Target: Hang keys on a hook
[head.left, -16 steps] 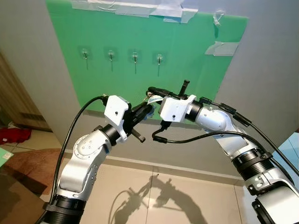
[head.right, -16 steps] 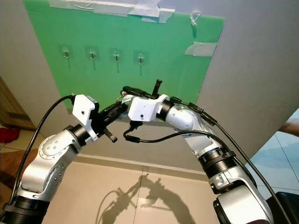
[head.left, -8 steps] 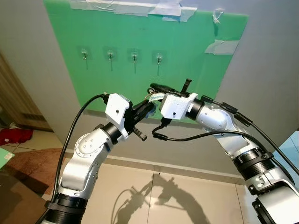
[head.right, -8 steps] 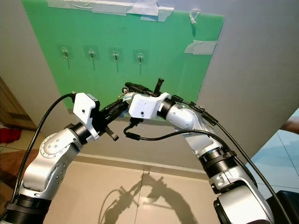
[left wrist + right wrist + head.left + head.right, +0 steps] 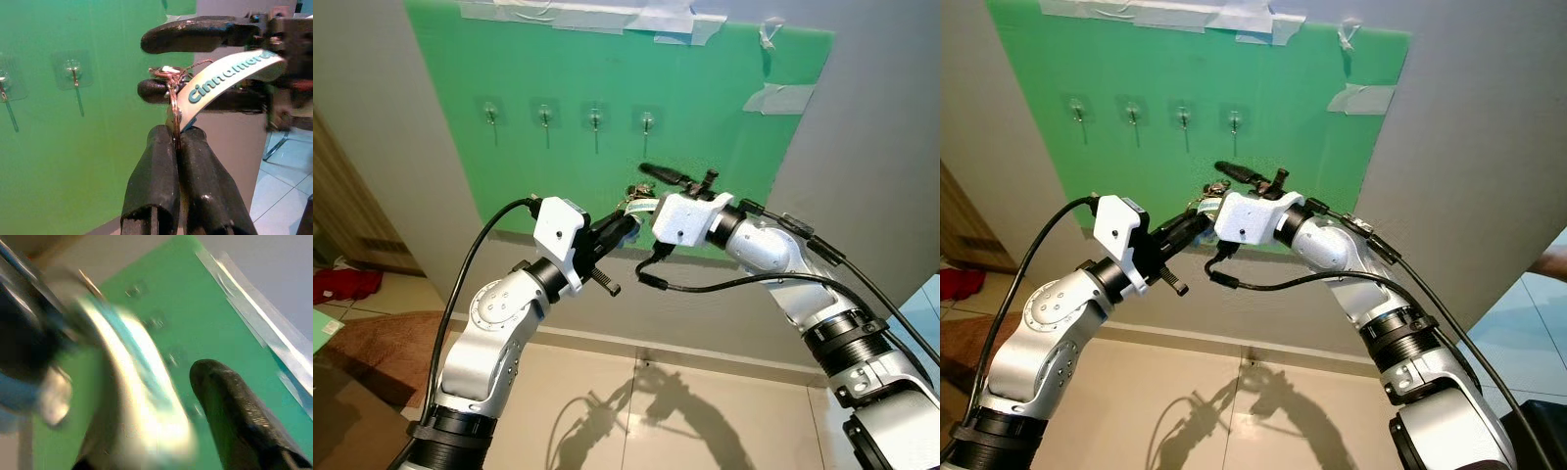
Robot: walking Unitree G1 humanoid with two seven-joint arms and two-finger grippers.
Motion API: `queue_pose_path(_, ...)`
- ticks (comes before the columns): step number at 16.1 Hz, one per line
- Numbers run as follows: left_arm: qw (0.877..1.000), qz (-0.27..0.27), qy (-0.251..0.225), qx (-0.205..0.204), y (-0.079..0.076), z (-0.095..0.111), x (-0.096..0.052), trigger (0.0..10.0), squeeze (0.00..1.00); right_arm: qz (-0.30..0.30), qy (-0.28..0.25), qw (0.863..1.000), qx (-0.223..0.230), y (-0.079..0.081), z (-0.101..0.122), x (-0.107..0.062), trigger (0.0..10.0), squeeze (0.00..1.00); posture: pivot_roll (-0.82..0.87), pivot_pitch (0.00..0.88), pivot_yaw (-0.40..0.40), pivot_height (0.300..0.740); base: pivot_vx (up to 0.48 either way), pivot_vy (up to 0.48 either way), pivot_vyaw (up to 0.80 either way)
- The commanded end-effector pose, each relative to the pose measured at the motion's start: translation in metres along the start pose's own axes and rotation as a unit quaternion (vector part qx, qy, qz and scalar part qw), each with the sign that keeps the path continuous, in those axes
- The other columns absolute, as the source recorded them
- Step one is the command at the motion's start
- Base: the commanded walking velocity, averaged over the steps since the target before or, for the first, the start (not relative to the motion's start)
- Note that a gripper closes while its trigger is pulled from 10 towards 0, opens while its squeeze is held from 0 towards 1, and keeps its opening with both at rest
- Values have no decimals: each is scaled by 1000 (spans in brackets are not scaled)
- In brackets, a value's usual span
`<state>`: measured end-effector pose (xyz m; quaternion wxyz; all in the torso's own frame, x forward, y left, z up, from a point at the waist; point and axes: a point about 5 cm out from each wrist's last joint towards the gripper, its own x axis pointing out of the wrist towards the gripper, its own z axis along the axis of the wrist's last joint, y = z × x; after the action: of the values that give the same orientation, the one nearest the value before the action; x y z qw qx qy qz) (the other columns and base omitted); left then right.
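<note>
Green is the big board point(image 5: 724, 127) that is taped on the grey wall point(image 5: 881, 147); its top edge carries strips of pale tape point(image 5: 607, 15) and its lower edge ends just behind the two grippers. Below the board the grey wall goes down to a beige tiled floor point(image 5: 607, 392), where the shadows of the arms fall. On the upper part of the board stand four clear hooks point(image 5: 595, 119) in one row, well apart from each other, and much free green surface lies between this row and the grippers. Both silver arms meet in front of the lower middle of the board. The left gripper point(image 5: 176, 139) has its two black fingers pressed together on the ring of the keys point(image 5: 172, 95), so it is gripping them. A pale tag point(image 5: 227, 73) with teal letters goes out from this ring, towards the right gripper point(image 5: 651, 186). The right gripper has its fingers spread apart, one finger point(image 5: 195, 34) above the tag and the other point(image 5: 156, 90) under it near the ring; I cannot tell if they touch the tag. The keys are below the row of hooks and apart from it, not yet on any hook.
</note>
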<state>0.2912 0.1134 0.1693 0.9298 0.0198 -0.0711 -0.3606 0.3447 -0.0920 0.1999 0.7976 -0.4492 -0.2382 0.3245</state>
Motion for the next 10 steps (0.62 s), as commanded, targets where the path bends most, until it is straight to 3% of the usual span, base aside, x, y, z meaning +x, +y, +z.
queue_pose_path(1,1000,0,0,4,4,3,0,0,0,-43,42,998,-7,-19,-14,-5,10000,1000,-73,0,35,740,0,0,0)
queue_pose_path(3,1000,1,-1,5,4,4,0,0,0,-62,66,996,0,-24,-23,-10,10000,1000,-71,0,35,740,0,0,0)
queue_pose_path(4,1000,1,-1,5,4,4,-1,0,0,-81,92,992,26,-27,-33,-15,10000,1000,-70,0,34,740,0,0,0)
queue_pose_path(5,1000,2,-2,5,5,5,-1,0,0,-103,124,985,69,-28,-45,-21,10000,1000,-68,0,31,740,0,0,0)
queue_pose_path(6,1000,5,-6,5,6,7,-1,0,0,-119,165,969,141,-22,-59,-26,10000,1000,-66,0,27,740,0,0,0)
queue_pose_path(9,1000,10,-16,2,12,14,0,0,0,-130,197,940,247,2,-69,-32,10000,0,-62,0,25,740,0,0,0)
queue_pose_path(10,1000,11,-17,2,13,15,0,0,0,-130,197,934,269,9,-69,-32,10000,0,-58,0,25,740,0,0,0)
